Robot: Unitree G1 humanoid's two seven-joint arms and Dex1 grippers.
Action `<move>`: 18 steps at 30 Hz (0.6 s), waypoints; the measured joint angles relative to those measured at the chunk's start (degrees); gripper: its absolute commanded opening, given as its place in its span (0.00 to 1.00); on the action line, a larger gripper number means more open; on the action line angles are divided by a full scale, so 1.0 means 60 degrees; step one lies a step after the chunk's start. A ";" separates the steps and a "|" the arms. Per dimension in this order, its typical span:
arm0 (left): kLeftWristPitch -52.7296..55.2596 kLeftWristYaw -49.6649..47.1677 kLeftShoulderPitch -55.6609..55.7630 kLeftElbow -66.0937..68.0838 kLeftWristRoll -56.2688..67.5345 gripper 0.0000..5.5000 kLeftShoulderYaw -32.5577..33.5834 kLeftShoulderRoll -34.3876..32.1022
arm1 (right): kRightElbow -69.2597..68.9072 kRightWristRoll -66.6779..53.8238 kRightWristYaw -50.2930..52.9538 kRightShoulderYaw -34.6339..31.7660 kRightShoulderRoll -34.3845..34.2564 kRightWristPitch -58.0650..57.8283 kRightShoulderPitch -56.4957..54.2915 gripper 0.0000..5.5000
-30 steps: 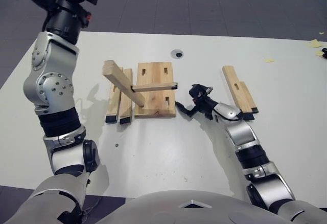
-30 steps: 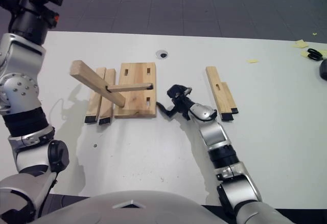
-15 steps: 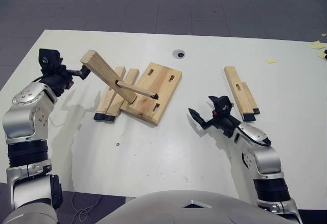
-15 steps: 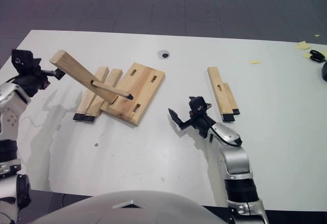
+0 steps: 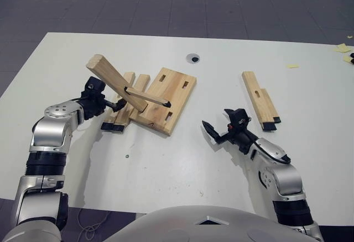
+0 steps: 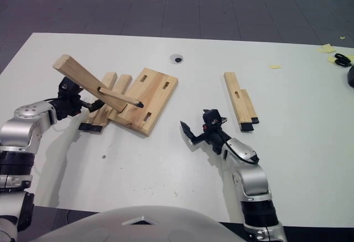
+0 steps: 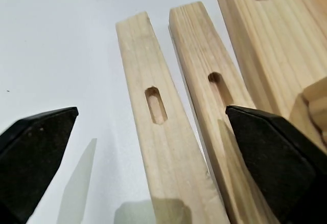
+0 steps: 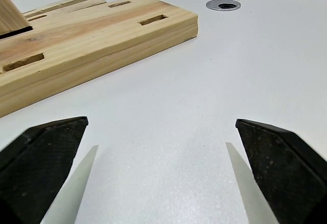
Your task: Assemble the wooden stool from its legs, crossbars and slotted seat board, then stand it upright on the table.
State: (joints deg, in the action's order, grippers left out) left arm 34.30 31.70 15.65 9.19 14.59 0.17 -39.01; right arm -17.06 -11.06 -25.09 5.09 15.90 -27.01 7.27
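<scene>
**Ana:** Left gripper (image 7: 152, 110) has its fingers spread wide. It sits low over the table (image 5: 166, 164), straddling the two loose legs (image 7: 158, 142) that lie side by side just left of the seat board (image 5: 172, 93). It grips nothing.

**Ben:** And the right gripper (image 8: 161, 121)?

**Ana:** Spread as well, and empty. It hovers close to the table surface at the near right of the board, jaws turned toward its edge. It is probably placed there to steady the board should it slide.

**Ben:** How far along is the stool?

**Ana:** Barely begun, by the look of it. The board lies flat, slots up, skewed on the table. One leg (image 5: 110, 76) rises from its near-left part, leaning far and left. A crossbar (image 5: 150, 95) is plugged into its side and reaches out over the board. Whether that leg is fully seated can't be told.

**Ben:** The rest of the parts?

**Ana:** The two loose legs by the left gripper lie with their slots facing up. That suits picking one up with its slot kept ready for a crossbar. Two more wooden pieces (image 5: 259, 95) lie together on the far right, well apart from the board.

**Ben:** So what is the next step?

**Ana:** Likely closing on one of the left-hand legs. The leaning leg is close by that gripper, so a careless lift could knock it loose.
</scene>
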 measured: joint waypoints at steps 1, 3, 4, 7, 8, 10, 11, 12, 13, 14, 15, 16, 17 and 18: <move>-0.0064 -0.0043 0.0018 0.0135 -0.0092 0.98 0.0023 0.0001 | 0.0000 0.0015 0.0037 0.0004 -0.0003 0.0000 0.0000 0.98; -0.0101 -0.0174 0.0064 0.0343 -0.0243 0.98 0.0098 0.0003 | 0.0000 0.0025 0.0105 0.0009 -0.0003 0.0001 0.0000 0.98; -0.0111 -0.0190 0.0076 0.0454 -0.0266 0.98 0.0115 0.0005 | -0.0001 0.0027 0.0119 0.0011 -0.0003 0.0003 0.0000 0.98; -0.0270 -0.0206 0.0155 0.0809 -0.0545 0.98 0.0135 0.0004 | -0.0002 0.0045 0.0193 0.0047 -0.0011 0.0019 0.0032 0.98; -0.0328 -0.0196 0.0177 0.0904 -0.0639 0.98 0.0104 0.0000 | -0.0002 0.0059 0.0204 0.0064 -0.0020 0.0036 0.0044 0.98; -0.0337 -0.0115 0.0178 0.0949 -0.0803 0.98 0.0010 -0.0004 | -0.0002 0.0078 0.0231 0.0093 -0.0038 0.0078 0.0044 0.98; -0.0338 -0.0032 0.0178 0.0941 -0.0898 0.94 -0.0023 -0.0008 | -0.0002 0.0087 0.0278 0.0094 -0.0053 0.0103 0.0042 0.98; -0.0337 0.0046 0.0178 0.0932 -0.0926 0.93 -0.0064 -0.0013 | -0.0001 0.0093 0.0314 0.0092 -0.0063 0.0121 0.0042 0.98; -0.0331 0.0204 0.0177 0.0883 -0.0928 0.89 -0.0127 -0.0021 | -0.0001 0.0110 0.0357 0.0090 -0.0069 0.0139 0.0038 0.98; -0.0312 0.0371 0.0177 0.0800 -0.0926 0.85 -0.0172 -0.0022 | 0.0000 0.0115 0.0388 0.0090 -0.0072 0.0148 0.0033 0.98; -0.0273 0.0512 0.0177 0.0713 -0.0926 0.82 -0.0199 -0.0027 | 0.0004 0.0117 0.0402 0.0092 -0.0074 0.0154 0.0028 0.98; -0.0222 0.0637 0.0177 0.0643 -0.0926 0.79 -0.0228 -0.0037 | 0.0005 0.0118 0.0411 0.0093 -0.0075 0.0156 0.0025 0.98; -0.0133 0.0790 0.0178 0.0622 -0.0927 0.77 -0.0274 -0.0080 | 0.0005 0.0118 0.0423 0.0097 -0.0079 0.0158 0.0018 0.98; -0.0048 0.0918 0.0177 0.0641 -0.0936 0.73 -0.0319 -0.0114 | 0.0005 0.0119 0.0436 0.0099 -0.0081 0.0158 0.0008 0.98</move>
State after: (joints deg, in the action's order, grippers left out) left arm 34.01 37.21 16.71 13.04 8.97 -1.74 -39.70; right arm -17.03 -10.35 -22.47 5.68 15.41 -26.06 7.32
